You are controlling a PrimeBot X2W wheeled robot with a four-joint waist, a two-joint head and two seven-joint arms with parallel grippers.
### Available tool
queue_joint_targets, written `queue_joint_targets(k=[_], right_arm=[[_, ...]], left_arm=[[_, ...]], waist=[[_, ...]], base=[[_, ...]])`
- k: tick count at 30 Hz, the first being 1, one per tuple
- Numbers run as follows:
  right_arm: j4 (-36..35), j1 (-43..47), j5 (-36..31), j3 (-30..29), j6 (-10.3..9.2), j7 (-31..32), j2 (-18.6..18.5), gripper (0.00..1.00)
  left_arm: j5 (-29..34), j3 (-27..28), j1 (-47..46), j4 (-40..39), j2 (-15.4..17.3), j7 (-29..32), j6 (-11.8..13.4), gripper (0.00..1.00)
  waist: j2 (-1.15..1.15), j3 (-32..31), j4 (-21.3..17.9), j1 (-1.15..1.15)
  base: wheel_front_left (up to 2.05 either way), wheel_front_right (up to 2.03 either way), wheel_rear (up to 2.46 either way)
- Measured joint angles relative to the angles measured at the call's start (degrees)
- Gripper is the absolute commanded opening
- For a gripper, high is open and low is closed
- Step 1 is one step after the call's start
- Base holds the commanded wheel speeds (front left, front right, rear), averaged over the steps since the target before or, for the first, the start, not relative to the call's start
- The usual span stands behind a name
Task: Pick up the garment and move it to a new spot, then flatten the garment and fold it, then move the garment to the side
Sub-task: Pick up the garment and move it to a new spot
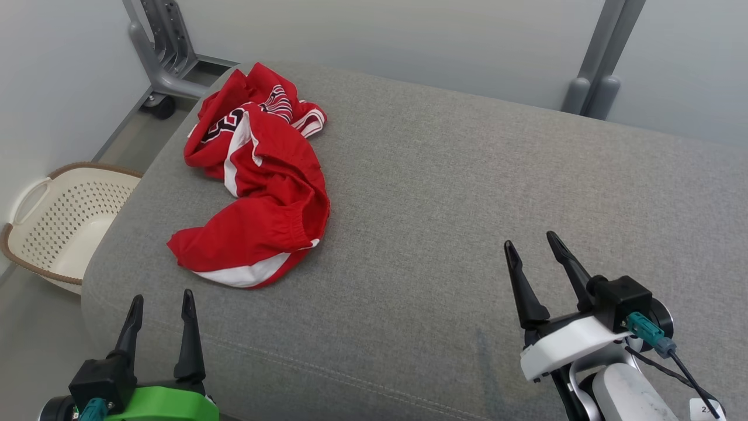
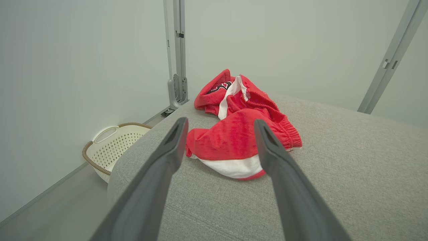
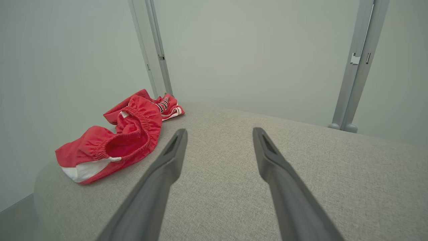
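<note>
The garment (image 1: pixel 257 181) is a crumpled pair of red shorts with white trim and a black-and-white print, lying on the left half of a grey cushioned surface (image 1: pixel 467 193). My left gripper (image 1: pixel 162 305) stands open near the front left edge, a little short of the garment's near hem, holding nothing. In the left wrist view the garment (image 2: pixel 237 134) lies straight ahead between the open fingers (image 2: pixel 167 157). My right gripper (image 1: pixel 533 247) is open at the front right, well clear of the cloth. The right wrist view has the garment (image 3: pixel 123 134) off to the left.
A cream perforated laundry basket (image 1: pixel 64 222) with a brown rim sits on the floor left of the surface. Grey metal frame posts (image 1: pixel 602 58) and a wheeled base (image 1: pixel 160 64) stand behind, against pale walls. The surface's right half is bare fabric.
</note>
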Motion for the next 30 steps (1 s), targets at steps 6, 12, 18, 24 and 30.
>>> queue_joint_targets(k=[6, 12, 18, 24, 30], right_arm=[[-0.05, 0.00, -0.02, -0.14, 0.00, 0.00, -0.01, 1.00], [-0.08, -0.04, -0.26, 0.01, 0.04, 0.00, -0.01, 1.00], [0.00, -0.52, -1.35, 0.19, 0.24, 0.00, -0.12, 1.00], [0.21, -1.32, -1.96, 1.01, 1.03, -0.01, -0.25, 1.00], [0.40, -1.48, -2.64, 1.23, 1.40, -0.01, -1.22, 1.00]], left_arm=[[-0.10, -0.18, -0.01, 0.30, 0.00, 0.00, 0.00, 1.00], [0.75, -1.12, -0.48, 3.25, 0.01, 0.00, -0.52, 1.00], [2.40, -3.52, -6.53, 8.39, 0.99, 0.00, -2.08, 1.00], [3.46, -5.37, -10.85, 15.24, 1.47, 1.62, -3.07, 1.00], [3.85, -6.17, -15.91, 20.68, 1.43, 3.37, -3.58, 1.00]], waist=[[0.00, 0.38, -0.35, 0.00], [0.00, 1.31, -0.89, 0.00], [0.00, 1.91, -2.11, 0.00], [0.00, 2.58, -4.15, 0.00], [0.00, 3.64, -6.84, 0.00]], base=[[0.00, 0.00, 0.00], [0.00, 0.00, 0.00], [0.00, 0.00, 0.00], [0.00, 0.00, 0.00], [0.00, 0.00, 0.00]])
